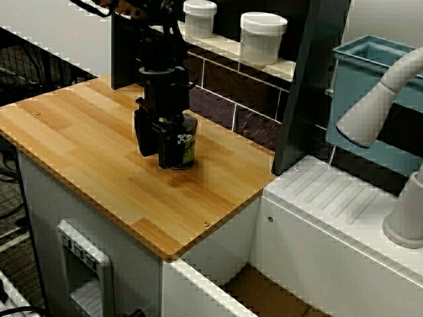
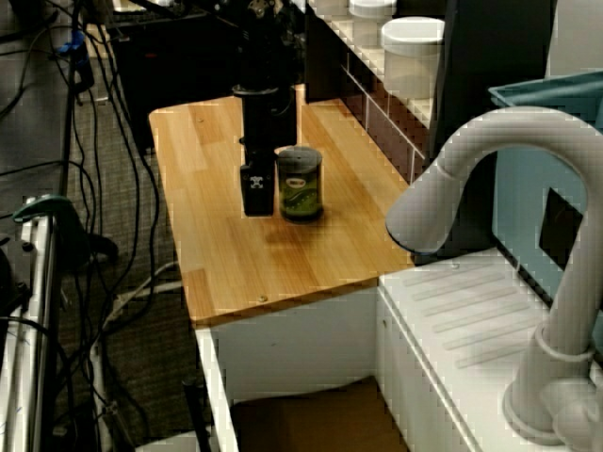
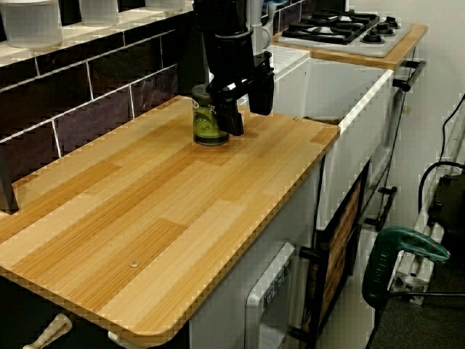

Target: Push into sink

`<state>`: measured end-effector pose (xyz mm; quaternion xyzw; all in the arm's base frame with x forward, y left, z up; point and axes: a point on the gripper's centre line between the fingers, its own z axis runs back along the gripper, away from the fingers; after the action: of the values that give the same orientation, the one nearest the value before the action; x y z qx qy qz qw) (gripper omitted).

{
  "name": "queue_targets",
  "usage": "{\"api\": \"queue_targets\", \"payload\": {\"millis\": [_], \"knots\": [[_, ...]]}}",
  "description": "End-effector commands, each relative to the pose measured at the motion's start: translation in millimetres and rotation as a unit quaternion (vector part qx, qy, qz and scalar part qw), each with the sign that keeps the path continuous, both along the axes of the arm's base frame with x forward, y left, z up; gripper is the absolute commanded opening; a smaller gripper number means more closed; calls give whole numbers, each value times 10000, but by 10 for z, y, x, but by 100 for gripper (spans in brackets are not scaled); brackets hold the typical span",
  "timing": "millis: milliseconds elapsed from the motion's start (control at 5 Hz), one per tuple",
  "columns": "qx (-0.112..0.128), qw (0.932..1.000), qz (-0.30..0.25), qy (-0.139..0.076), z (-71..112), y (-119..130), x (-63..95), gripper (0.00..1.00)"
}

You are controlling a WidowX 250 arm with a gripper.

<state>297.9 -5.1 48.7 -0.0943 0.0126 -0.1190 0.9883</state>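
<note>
Wooden counter (image 3: 145,218) carries an upright green can (image 2: 301,184) near its middle. Gripper (image 1: 163,135) hangs low, fingers parted, one finger (image 2: 256,191) just beside the can; nothing is held. Sink (image 1: 198,285) sits below the counter's edge, well apart from the can.

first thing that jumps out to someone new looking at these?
The black gripper standing on the wooden counter, its fingers right beside the upright green can; whether they touch it isn't clear. Next, the big pale faucet arching over the white ridged drainboard, with the sink open below the counter's edge.
</note>
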Motion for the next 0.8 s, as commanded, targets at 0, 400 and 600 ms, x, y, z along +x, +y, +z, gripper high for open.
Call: {"api": "queue_targets", "payload": {"millis": [0, 400, 600], "knots": [[0, 10000, 0, 0, 0, 0, 0, 100], [-10, 9999, 122, -103, 134, 331, -96, 100], [-9, 9993, 303, -198, 193, 588, -154, 100]]}}
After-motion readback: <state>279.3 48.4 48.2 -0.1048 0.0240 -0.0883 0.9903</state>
